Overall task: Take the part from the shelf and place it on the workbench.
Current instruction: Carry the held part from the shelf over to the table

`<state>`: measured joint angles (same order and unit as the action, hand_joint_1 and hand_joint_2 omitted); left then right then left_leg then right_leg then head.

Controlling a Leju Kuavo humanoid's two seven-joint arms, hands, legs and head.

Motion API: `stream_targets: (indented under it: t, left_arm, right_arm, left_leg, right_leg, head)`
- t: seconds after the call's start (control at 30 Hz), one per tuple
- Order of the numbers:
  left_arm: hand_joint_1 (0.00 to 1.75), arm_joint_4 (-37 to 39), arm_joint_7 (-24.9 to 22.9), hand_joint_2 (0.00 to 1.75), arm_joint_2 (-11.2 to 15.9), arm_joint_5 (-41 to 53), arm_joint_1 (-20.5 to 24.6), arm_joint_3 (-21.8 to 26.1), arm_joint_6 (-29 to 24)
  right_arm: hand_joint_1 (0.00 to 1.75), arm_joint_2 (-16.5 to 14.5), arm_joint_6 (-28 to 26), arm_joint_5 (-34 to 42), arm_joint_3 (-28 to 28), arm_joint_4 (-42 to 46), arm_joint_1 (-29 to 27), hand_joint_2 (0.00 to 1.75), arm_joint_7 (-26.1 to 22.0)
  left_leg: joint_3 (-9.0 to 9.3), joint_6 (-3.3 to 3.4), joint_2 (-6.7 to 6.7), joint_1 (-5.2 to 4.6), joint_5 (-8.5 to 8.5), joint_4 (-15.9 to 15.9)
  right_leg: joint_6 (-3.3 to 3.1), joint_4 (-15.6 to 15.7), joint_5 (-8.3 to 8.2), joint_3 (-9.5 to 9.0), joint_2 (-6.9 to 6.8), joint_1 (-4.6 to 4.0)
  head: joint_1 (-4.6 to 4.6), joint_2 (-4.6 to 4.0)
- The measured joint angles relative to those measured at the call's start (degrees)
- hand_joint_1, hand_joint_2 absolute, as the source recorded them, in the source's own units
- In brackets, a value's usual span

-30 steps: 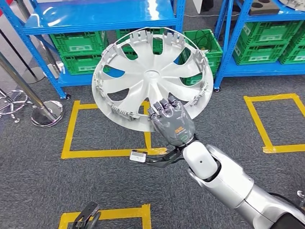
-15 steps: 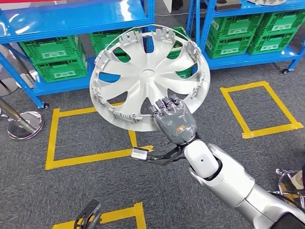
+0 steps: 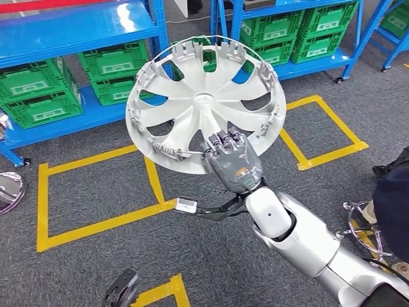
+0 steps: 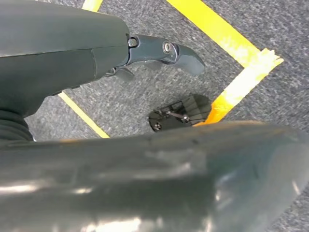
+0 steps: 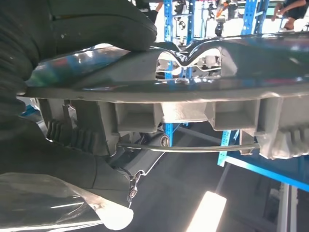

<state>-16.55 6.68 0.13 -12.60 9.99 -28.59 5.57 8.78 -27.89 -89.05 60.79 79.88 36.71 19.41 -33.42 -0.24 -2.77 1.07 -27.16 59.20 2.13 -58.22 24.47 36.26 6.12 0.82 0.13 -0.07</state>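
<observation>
One robot hand, your right (image 3: 234, 167), grips the lower rim of the round silver plastic wheel cover (image 3: 205, 102), holding it tilted above the grey carpeted floor (image 3: 96, 192). Your left robot hand (image 4: 165, 50) hangs low with nothing in it, over yellow floor tape (image 3: 101, 224). Blue shelves with green crates (image 3: 41, 96) stand beyond.

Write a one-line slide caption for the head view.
Right hand grips the rim of a silver wheel cover, held above grey carpet marked with yellow tape, blue shelving with green crates behind.

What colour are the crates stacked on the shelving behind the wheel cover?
Green plastic crates on blue metal shelving, clearest in the head view.
</observation>
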Motion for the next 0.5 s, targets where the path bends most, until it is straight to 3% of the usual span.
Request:
stream_targets:
  t: [0.03, 0.1, 0.17, 0.23, 0.27, 0.3, 0.37, 0.43, 0.5]
  left_arm:
    - [0.0, 0.0, -0.02, 0.0, -0.07, 0.04, 0.07, 0.0, 0.0]
    - [0.0, 0.0, -0.03, 0.0, -0.19, 0.09, 0.23, 0.0, -0.03]
    - [0.0, 0.0, -0.05, 0.0, -0.14, 0.09, 0.22, 0.0, -0.07]
    - [0.0, 0.0, -0.07, 0.0, -0.13, 0.1, 0.16, 0.0, -0.05]
    - [0.0, 0.0, -0.08, 0.0, -0.15, 0.11, 0.18, 0.0, -0.05]
    - [0.0, 0.0, -0.08, 0.0, -0.18, 0.11, 0.22, 0.0, -0.04]
    - [0.0, 0.0, -0.08, 0.0, -0.25, 0.11, 0.31, 0.0, -0.04]
    - [0.0, 0.0, -0.08, 0.0, -0.26, 0.11, 0.3, 0.0, -0.04]
    - [0.0, 0.0, -0.08, 0.0, -0.26, 0.11, 0.3, 0.0, -0.02]
  right_arm:
    - [1.75, 0.01, -0.01, 0.0, 0.0, -0.03, -0.02, 1.75, 0.03]
    - [1.75, 0.03, -0.02, 0.0, 0.01, -0.1, 0.04, 1.75, 0.05]
    - [1.75, 0.03, -0.03, 0.0, 0.06, -0.17, 0.09, 1.75, 0.06]
    - [1.75, 0.03, -0.04, 0.0, 0.16, -0.28, 0.02, 1.75, 0.03]
    - [1.75, 0.04, -0.04, 0.0, 0.21, -0.36, -0.03, 1.75, 0.0]
    - [1.75, 0.04, -0.04, 0.0, 0.25, -0.43, -0.05, 1.75, -0.03]
    - [1.75, 0.05, -0.04, 0.0, 0.28, -0.5, 0.09, 1.75, -0.03]
    - [1.75, 0.03, -0.07, 0.0, 0.28, -0.49, 0.46, 1.75, 0.03]
    - [1.75, 0.04, -0.1, 0.0, 0.28, -0.49, 0.58, 1.75, 0.06]
  left_leg:
    - [0.0, 0.37, 0.53, 0.02, 0.19, -0.19]
    - [-0.02, 1.16, 1.67, 0.1, 0.6, -0.57]
    - [-0.19, 1.51, 2.88, -0.05, 0.72, -0.62]
    - [-0.27, 1.54, 4.18, -0.14, 0.73, -0.61]
    - [-0.27, 1.54, 4.77, -0.16, 0.72, -0.6]
    - [-0.24, 1.53, 5.31, -0.17, 0.7, -0.6]
    - [-0.2, 1.34, 6.3, -0.36, 0.59, -0.55]
    - [-0.27, 0.83, 7.22, -0.72, 0.53, -0.45]
    - [-0.25, 0.27, 8.29, -0.88, 0.58, -0.42]
  right_leg:
    - [0.32, -0.12, 0.14, 0.35, -0.38, 0.04]
    - [0.83, -3.09, 2.14, 2.07, -2.8, -0.03]
    - [1.18, -10.44, 5.75, 5.47, -5.19, -0.05]
    - [1.36, -16.06, 7.39, 7.92, -5.69, -0.04]
    - [1.34, -15.89, 6.74, 7.69, -5.81, -0.06]
    - [1.22, -13.52, 5.26, 6.35, -6.05, -0.08]
    - [0.78, -5.73, 2.15, 2.05, -7.89, -0.39]
    - [0.09, -0.81, 1.09, -0.66, -9.45, -0.84]
    - [-0.58, -0.04, 1.07, -0.91, -8.91, -1.04]
  head:
    - [0.05, 0.0]
    - [0.41, 0.0]
    - [0.74, 0.0]
    - [0.75, 0.0]
    - [0.76, 0.0]
    - [0.76, 0.0]
    - [0.78, 0.0]
    - [0.68, 0.0]
    - [0.53, 0.0]
